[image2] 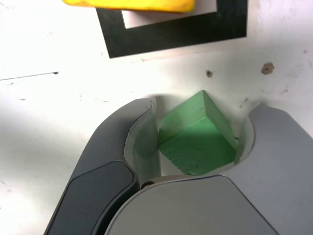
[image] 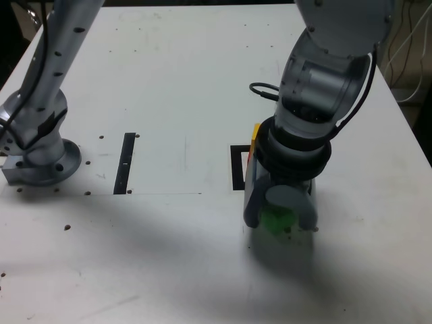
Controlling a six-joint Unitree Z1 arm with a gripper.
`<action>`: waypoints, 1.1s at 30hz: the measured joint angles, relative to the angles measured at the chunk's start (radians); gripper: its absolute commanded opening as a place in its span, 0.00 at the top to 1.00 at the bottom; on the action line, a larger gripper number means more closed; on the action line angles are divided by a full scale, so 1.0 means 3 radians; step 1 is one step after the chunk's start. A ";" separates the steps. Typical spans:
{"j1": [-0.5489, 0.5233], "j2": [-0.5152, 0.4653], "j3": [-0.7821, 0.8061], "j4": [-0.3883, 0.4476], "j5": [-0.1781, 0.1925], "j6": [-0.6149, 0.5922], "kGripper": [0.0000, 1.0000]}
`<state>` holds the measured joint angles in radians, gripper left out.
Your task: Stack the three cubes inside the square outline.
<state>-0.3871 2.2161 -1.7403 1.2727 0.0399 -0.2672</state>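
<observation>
We saw gripper down on table, jaws bracketing green cube set corner-on, both jaws touching or nearly so; firm clench we could not tell. Cube sat on table near square outline. Yellow cube rested inside outline.

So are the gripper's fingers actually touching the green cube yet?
Touching. In the wrist view the green cube sits between the gripper fingers, its edges pressed against both inner pads with no gap showing.
</observation>
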 measured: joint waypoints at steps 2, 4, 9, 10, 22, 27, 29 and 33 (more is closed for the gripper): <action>0.0000 0.0000 -0.0011 0.0002 -0.0044 0.0008 0.72; 0.0002 0.0000 -0.0029 0.0022 -0.0089 0.0013 0.72; -0.0005 -0.0038 -0.0217 0.0252 -0.0102 0.0016 0.72; -0.0015 -0.0073 -0.0256 0.0304 -0.0081 0.0016 0.72; -0.0070 -0.0705 -0.0353 0.0569 0.0273 0.0162 0.72; 0.0079 -0.1017 -0.0334 0.0691 0.0373 0.0435 0.72; 0.0190 -0.1065 -0.0308 0.0740 0.0384 0.0585 0.72; 0.0408 -0.1117 -0.0163 0.0757 0.0398 0.0866 0.72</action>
<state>-0.2648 1.8809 -1.7892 1.4999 0.1593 -0.0074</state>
